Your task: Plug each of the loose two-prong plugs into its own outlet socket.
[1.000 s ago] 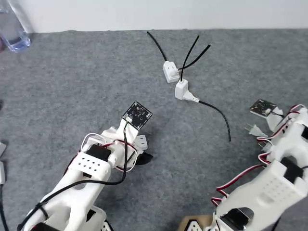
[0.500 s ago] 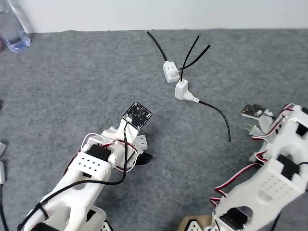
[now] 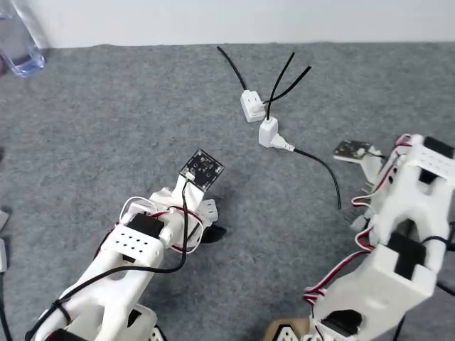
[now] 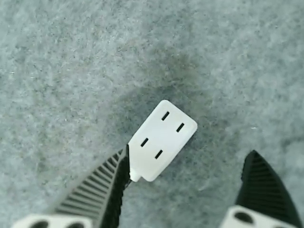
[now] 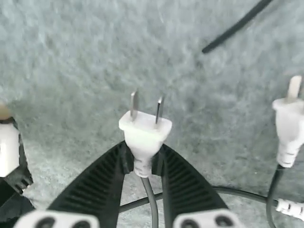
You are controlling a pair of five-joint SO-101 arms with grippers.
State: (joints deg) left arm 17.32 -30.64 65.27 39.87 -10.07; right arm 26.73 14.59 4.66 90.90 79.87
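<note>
Grey felt covered the counter [image 3: 106, 106], with a clear bottle [image 3: 18, 42] at its far left corner and 2 white sockets [image 3: 250, 105] on black cords lying far centre.

The left pincer [image 4: 189, 159] hung released over a white socket block [image 4: 162, 140] lying flat on the felt near the left arm, its 4 slots facing up. One finger sat just beside the block's corner and the other stood well apart.

On the right, the right pincer [image 5: 142, 154] was clenched on the neck of a white plug [image 5: 145, 130], just behind its flange, and held it above the felt. The 2 prongs pointed away from the wrist and were bare. A thin grey cord [image 5: 151, 199] trailed back between the fingers. Another plug [image 5: 289, 126] lay loose just beside it.

The plug looked light, hard and smooth. Its thin prongs would probably bend if pushed in crooked, so the hold behind the flange seemed right. The limp cord would likely drag but offer little resistance. The socket block also looked light and likely to slide on the felt under a push, so it would need clamping across its long sides.
</note>
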